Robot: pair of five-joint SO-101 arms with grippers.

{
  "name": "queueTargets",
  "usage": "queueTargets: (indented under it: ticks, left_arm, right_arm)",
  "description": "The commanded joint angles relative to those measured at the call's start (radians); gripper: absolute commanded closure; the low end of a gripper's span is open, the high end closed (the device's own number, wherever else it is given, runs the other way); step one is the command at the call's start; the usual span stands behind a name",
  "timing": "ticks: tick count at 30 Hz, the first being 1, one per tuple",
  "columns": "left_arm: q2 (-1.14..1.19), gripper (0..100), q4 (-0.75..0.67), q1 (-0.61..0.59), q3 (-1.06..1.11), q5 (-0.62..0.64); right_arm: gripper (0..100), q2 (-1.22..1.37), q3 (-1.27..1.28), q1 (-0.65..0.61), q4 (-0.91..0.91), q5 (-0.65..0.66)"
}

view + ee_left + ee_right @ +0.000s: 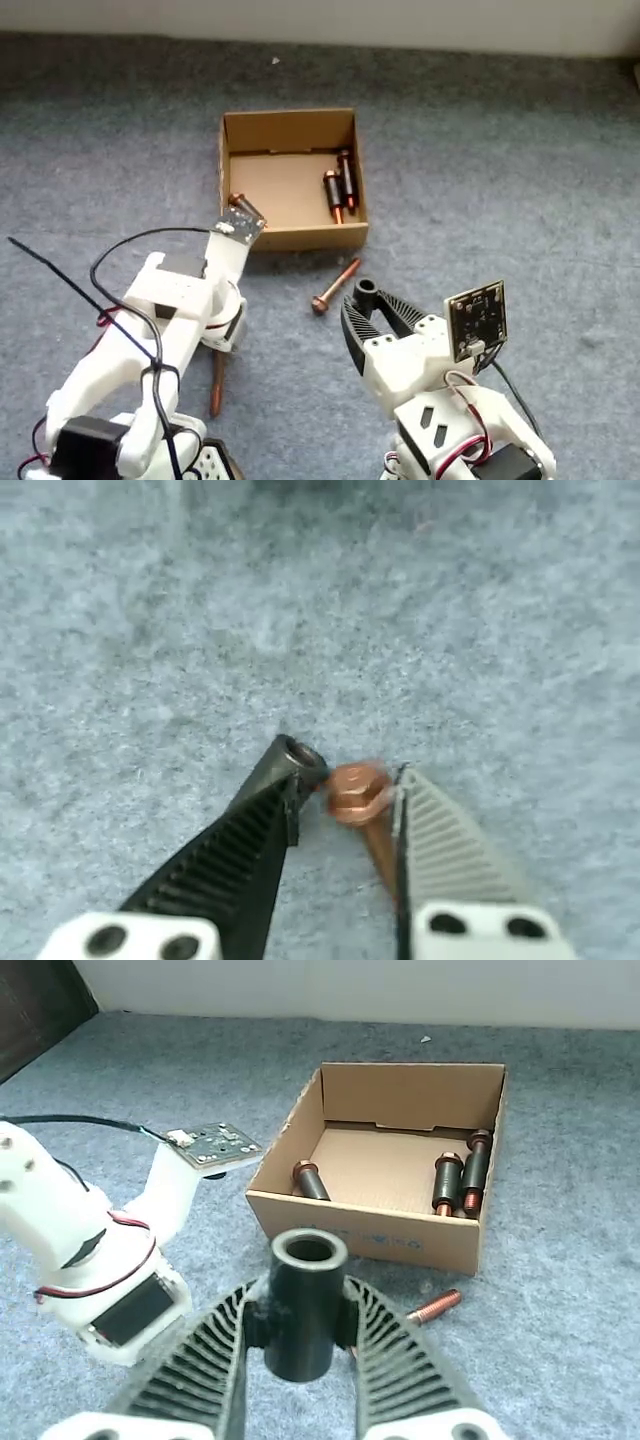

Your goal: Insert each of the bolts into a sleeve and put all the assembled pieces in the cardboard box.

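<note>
On the left, the left gripper [350, 768] has a copper bolt [358, 792] in it, head toward the tip; it is not clenched yet. A loose hold could let the bolt tilt or drop onto the worktop [520, 180]. The cardboard box [290, 116] holds two assembled pieces [340, 190] at its right wall. A loose bolt [335, 287] lies just outside it. The right gripper [368, 303] is clamped on a black sleeve [300, 1330], bore up; a careless swing could knock the loose bolt away.
</note>
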Motion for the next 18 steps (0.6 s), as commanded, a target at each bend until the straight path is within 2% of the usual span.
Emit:
queueTargets:
  ticks: [1,8,15,18]
  left_arm:
    - [0.047,96,-0.026,0.101,-0.002,0.012]
    - [0.039,97,-0.002,0.111,-0.056,0.014]
    - [0.039,97,0.23,0.111,-0.266,0.011]
    - [0.039,88,0.347,0.11,-0.377,0.012]
  right_arm:
    - [99.4,-0.002,-0.002,-0.007,0.002,0.012]
    - [99.4,-0.002,-0.002,-0.007,0.002,0.012]
    - [99.4,-0.002,-0.002,-0.007,0.002,0.012]
    - [99.4,-0.002,-0.002,-0.007,0.002,0.012]
